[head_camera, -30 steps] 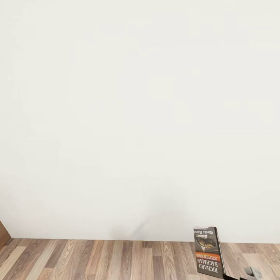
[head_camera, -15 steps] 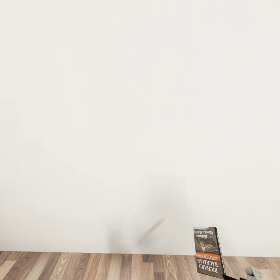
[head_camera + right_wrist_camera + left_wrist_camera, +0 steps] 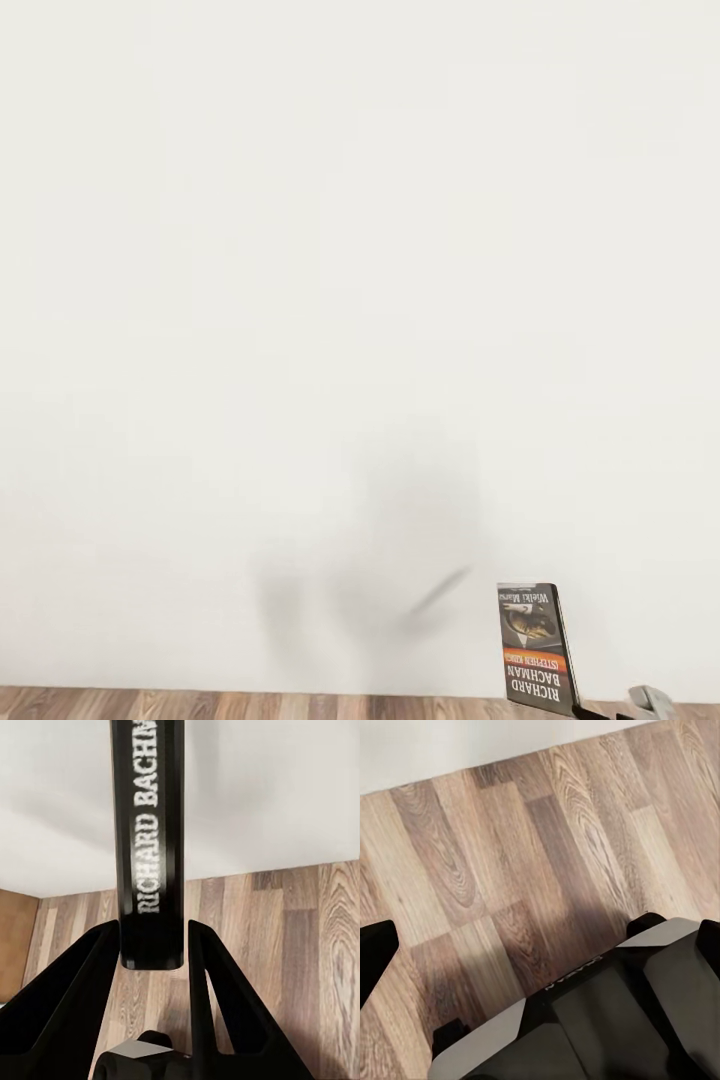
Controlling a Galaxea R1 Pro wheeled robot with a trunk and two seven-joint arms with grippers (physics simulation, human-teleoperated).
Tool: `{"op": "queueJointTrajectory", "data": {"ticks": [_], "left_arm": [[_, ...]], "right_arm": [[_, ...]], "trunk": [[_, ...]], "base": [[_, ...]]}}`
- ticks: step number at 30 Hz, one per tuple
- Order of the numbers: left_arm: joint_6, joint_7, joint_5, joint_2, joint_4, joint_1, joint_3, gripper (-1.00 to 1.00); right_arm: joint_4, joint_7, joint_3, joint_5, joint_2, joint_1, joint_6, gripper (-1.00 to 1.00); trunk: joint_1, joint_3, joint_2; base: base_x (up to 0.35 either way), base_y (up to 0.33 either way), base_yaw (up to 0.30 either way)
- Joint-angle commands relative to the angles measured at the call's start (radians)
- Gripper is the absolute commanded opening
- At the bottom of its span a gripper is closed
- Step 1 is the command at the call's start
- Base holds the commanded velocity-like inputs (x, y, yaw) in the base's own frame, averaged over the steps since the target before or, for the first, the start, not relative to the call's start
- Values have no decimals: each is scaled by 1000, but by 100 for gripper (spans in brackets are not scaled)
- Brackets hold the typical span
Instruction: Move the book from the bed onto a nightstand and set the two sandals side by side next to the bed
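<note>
1. White wall (image 3: 340, 250) takes up nearly the whole head view; faint grey shadows are smeared across its lower centre. The robot is facing blank wall, so I judge it is in transit with its load.
2. Wood-plank floor (image 3: 250, 703): a thin strip along the bottom edge of the head view, and a broad stretch in the left wrist view (image 3: 510, 855).
3. Book (image 3: 537, 648): lower right of the head view, standing upright off the floor with the title lettering upside down. In the right wrist view its spine (image 3: 148, 832) reads "RICHARD BACHMAN". Held by one end, likely so it can be laid flat on a nightstand.
4. Right gripper (image 3: 152, 945): clenched on the book's lower end, one dark finger on each face.
5. Left gripper (image 3: 502, 975): pointed at bare floor, carrying nothing; I cannot tell how its fingers are set.
6. No containers in sight. A brown wooden edge (image 3: 15, 937) sits at the left of the right wrist view; unidentified.
</note>
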Motion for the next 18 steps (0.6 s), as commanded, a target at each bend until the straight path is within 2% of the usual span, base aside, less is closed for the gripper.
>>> {"op": "queueJointTrajectory", "data": {"ticks": [1,10,18], "left_arm": [[-4,-2,-11,0,1,-1,8,100],[-4,-2,-11,0,0,-1,8,100],[-4,-2,-11,0,0,-1,8,100]], "right_arm": [[3,4,3,-9,0,-2,-3,-100],[3,4,3,-9,0,-2,-3,-100],[3,4,3,-9,0,-2,-3,-100]], "trunk": [[1,-2,-2],[1,-2,-2],[1,-2,-2]], "base": [[188,0,0],[65,0,0],[239,0,0]]}}
